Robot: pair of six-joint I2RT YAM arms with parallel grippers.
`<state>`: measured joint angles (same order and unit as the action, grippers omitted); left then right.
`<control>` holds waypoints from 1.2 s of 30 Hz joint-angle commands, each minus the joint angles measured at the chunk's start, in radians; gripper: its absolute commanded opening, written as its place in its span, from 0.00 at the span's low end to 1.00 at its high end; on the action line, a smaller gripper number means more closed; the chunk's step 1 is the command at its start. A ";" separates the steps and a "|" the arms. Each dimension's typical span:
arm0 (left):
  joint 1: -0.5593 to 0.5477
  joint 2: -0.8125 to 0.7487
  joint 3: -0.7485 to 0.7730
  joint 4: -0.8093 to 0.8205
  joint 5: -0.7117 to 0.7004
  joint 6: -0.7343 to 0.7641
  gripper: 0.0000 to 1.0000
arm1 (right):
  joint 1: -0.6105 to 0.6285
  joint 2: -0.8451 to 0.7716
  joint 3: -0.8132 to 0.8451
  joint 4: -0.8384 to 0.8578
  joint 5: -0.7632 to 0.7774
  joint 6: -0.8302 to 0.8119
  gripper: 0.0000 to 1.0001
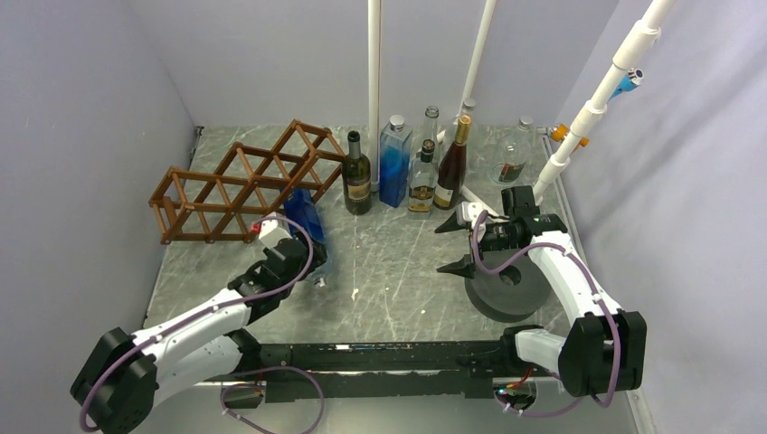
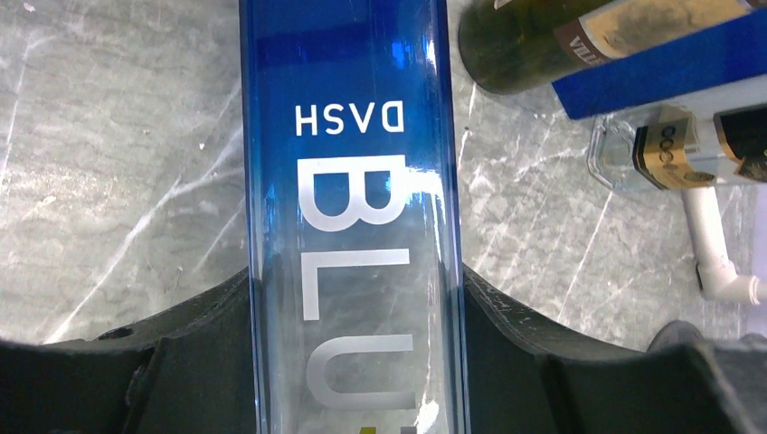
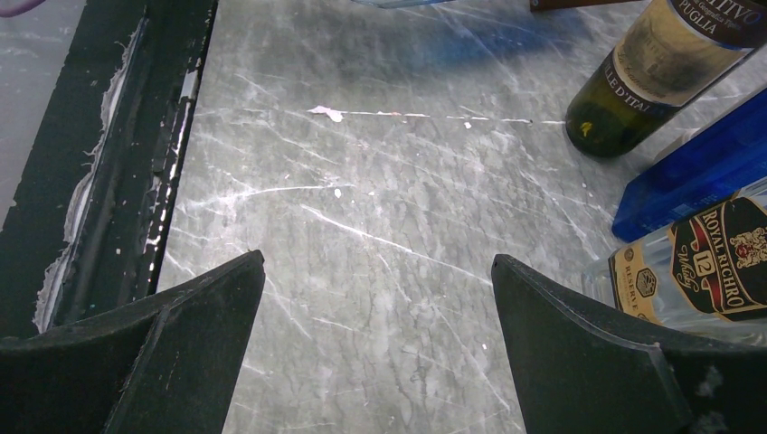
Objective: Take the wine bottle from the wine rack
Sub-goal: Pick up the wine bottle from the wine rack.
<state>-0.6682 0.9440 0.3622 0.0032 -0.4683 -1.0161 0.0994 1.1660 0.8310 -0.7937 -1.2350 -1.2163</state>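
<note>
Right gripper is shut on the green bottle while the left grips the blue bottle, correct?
No. The right gripper is open and empty, as the right wrist view shows; the green bottle stands apart from it. The left gripper does grip the blue bottle.

Even, diffuse overhead light fills the enclosure. Shadows beside the standing bottles (image 1: 359, 176) are short and soft, and the marble tabletop (image 1: 398, 271) carries a mild sheen without blown highlights. In the left wrist view the blue bottle (image 2: 353, 217) is sharp, with white glare streaks along its right edge. In the right wrist view the tabletop is crisp, a blue cast tints it near the top edge, and the fingers (image 3: 579, 362) read as nearly featureless black.
</note>
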 commanded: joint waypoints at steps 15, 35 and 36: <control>-0.090 -0.277 0.009 -0.086 0.048 -0.074 0.00 | -0.004 -0.004 0.020 -0.003 -0.021 -0.032 0.99; -0.134 -0.421 0.121 -0.381 0.236 -0.122 0.00 | -0.004 -0.004 0.016 -0.002 -0.020 -0.034 0.99; -0.134 -0.421 0.132 -0.394 0.247 -0.117 0.00 | -0.004 -0.004 0.016 -0.001 -0.021 -0.037 0.99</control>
<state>-0.7956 0.5659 0.3717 -0.4805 -0.2440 -1.1465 0.0994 1.1660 0.8310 -0.7937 -1.2350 -1.2167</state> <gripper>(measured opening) 0.664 0.991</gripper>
